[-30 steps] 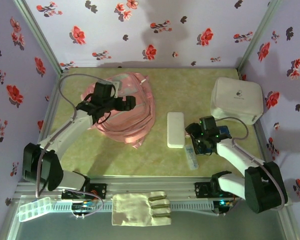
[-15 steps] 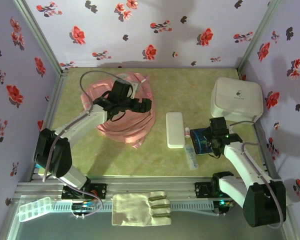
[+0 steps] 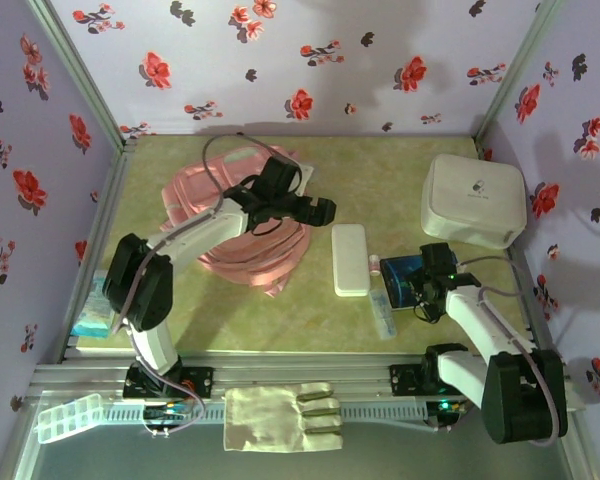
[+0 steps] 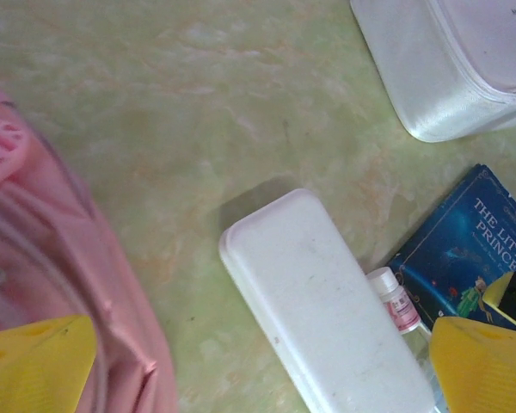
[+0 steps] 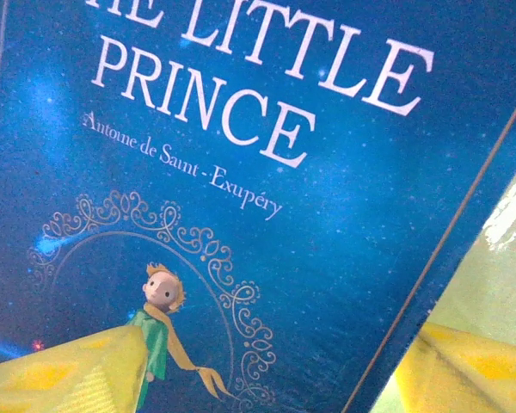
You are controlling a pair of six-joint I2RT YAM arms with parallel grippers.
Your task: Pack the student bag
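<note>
The student bag (image 3: 235, 235) is a soft pink backpack lying flat at the left middle of the table, and its pink edge (image 4: 43, 267) runs down the left of the left wrist view. My left gripper (image 3: 320, 212) hangs open just past the bag's right edge. Between and below its yellow fingertips (image 4: 34, 361) lies a long white case (image 4: 327, 301). My right gripper (image 3: 422, 290) is low over a blue book (image 3: 398, 272) titled The Little Prince (image 5: 267, 172). Its jaws stand apart, one fingertip (image 5: 69, 370) over the cover, the other beyond the book's edge.
A white rounded hard box (image 3: 473, 200) sits at the back right. A small pill bottle (image 3: 375, 263) and a clear tube (image 3: 383, 318) lie between the white case (image 3: 350, 258) and the book. A glove (image 3: 280, 405) and a clear organiser (image 3: 68, 418) rest on the front rail.
My left arm has swung right, from over the bag to its right edge near the white case. The right gripper has come down closer over the book, and its jaws have narrowed slightly.
</note>
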